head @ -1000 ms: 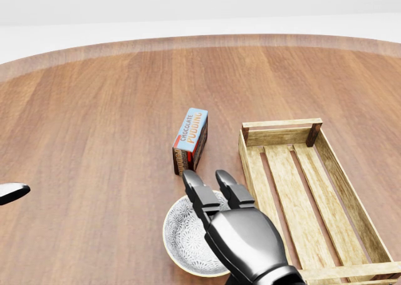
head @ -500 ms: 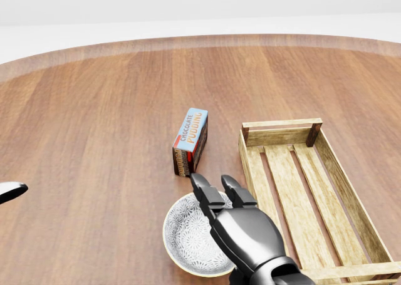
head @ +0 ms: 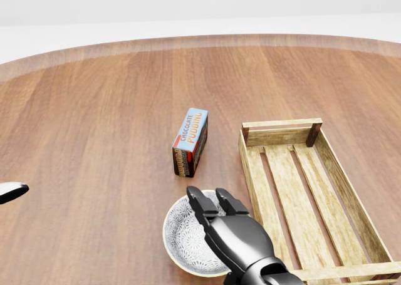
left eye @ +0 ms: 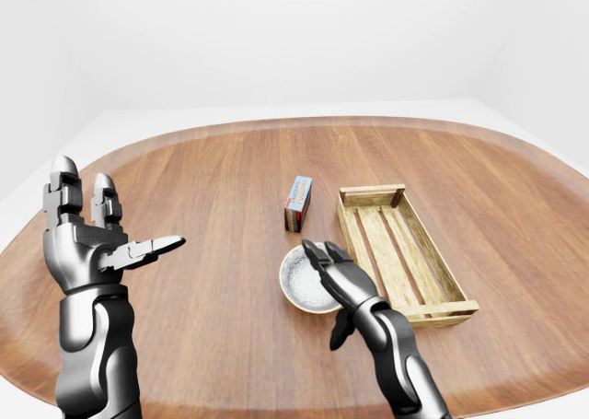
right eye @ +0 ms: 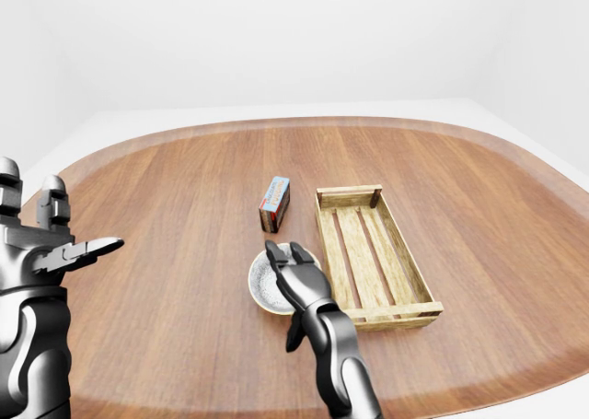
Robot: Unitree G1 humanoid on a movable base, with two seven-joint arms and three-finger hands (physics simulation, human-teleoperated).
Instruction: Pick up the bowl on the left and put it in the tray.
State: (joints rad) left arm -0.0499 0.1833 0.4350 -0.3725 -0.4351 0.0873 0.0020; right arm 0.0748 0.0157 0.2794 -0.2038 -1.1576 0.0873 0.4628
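A grey-white patterned bowl point(head: 182, 236) with a tan rim sits on the wooden table, low in the head view and just left of the wooden slatted tray point(head: 281, 123). My right hand point(head: 210, 200) hovers over the bowl's right half with its fingers stretched out and open, holding nothing; whether it touches the bowl cannot be told. It hides the bowl's right rim. My left hand point(left eye: 110, 212) is raised at the left of the left-eye view, open and empty, far from the bowl. Only its thumb tip point(head: 11, 191) shows in the head view.
A blue and brown chocolate pudding box point(head: 191, 141) stands just above the bowl, left of the tray's upper corner. The round table point(left eye: 202, 170) spreads wide around these things, with its edge near the bottom of the eye views. The tray point(left eye: 373, 192) holds nothing.
My right hand has slid back toward the bottom of the head view, its fingertips moving off the pudding box side to above the bowl. Bowl, box, tray and left hand have stayed put.
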